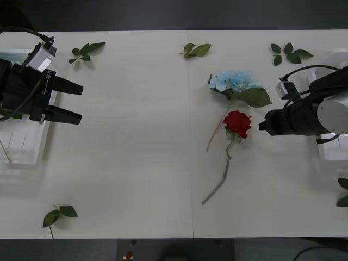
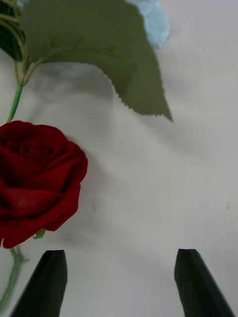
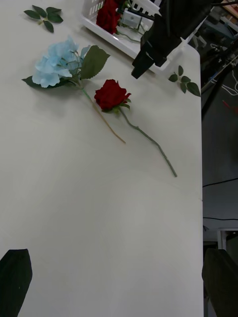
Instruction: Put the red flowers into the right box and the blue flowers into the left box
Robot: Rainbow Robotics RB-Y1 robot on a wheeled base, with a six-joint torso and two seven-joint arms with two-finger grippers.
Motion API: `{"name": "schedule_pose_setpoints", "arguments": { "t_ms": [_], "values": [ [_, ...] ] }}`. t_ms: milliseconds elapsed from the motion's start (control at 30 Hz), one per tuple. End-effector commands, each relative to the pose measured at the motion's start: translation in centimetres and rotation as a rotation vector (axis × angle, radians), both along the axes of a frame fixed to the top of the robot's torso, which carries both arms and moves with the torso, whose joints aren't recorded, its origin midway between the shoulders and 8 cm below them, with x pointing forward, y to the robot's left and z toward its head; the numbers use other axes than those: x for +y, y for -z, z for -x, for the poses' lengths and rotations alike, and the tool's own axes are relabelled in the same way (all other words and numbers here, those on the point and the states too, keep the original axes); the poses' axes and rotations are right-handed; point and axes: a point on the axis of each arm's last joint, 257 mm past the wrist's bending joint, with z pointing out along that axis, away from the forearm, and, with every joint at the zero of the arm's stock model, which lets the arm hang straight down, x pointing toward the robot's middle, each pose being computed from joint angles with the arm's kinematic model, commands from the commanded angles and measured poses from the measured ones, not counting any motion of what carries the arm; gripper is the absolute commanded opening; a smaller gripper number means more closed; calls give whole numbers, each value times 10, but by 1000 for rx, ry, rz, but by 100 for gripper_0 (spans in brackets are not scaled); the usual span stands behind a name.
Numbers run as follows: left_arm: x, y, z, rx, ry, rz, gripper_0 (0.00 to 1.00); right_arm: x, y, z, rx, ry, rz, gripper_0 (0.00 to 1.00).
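- The right gripper hangs just beside the one red rose on the counter, on the rose's right-box side; its jaws are spread, holding nothing, with the bloom off to one side of them, not between.
- The left gripper sits at the left box, well apart from the flowers, jaws released and empty.
- Count on the open counter: one red rose and one blue flower, the latter just beyond the rose toward the far edge. Their stems lie side by side, and the blue flower's big leaf lies near the rose bloom.
- At least one more red rose already lies in the right box; how many in all I cannot tell. The left box's contents are mostly hidden by the arm; only a thin stem shows.
- Five loose leaf sprigs are scattered on the counter, for instance and; none belongs in a box.
- Risk: since the jaws are off-centre from the bloom, closing here would likely grasp nothing or only nick the petals.
- Risk: because the flowers lie close together, lifting the rose could drag the blue flower along, possibly toward the wrong box.
- Risk: the soft bloom may slip or crush if pinched; the thin stem may pivot in the grasp.
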Motion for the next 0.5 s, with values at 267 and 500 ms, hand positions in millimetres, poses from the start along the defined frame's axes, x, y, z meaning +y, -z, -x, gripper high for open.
{"name": "schedule_pose_setpoints", "arguments": {
  "t_ms": [267,500],
  "values": [
    [1,-21,-6,-77,22,-28,100,64,-29,28,-7,65,-53,100],
    [1,-21,-6,-77,22,-28,100,81,-9,44,-16,196,-67,100]
  ]
}}
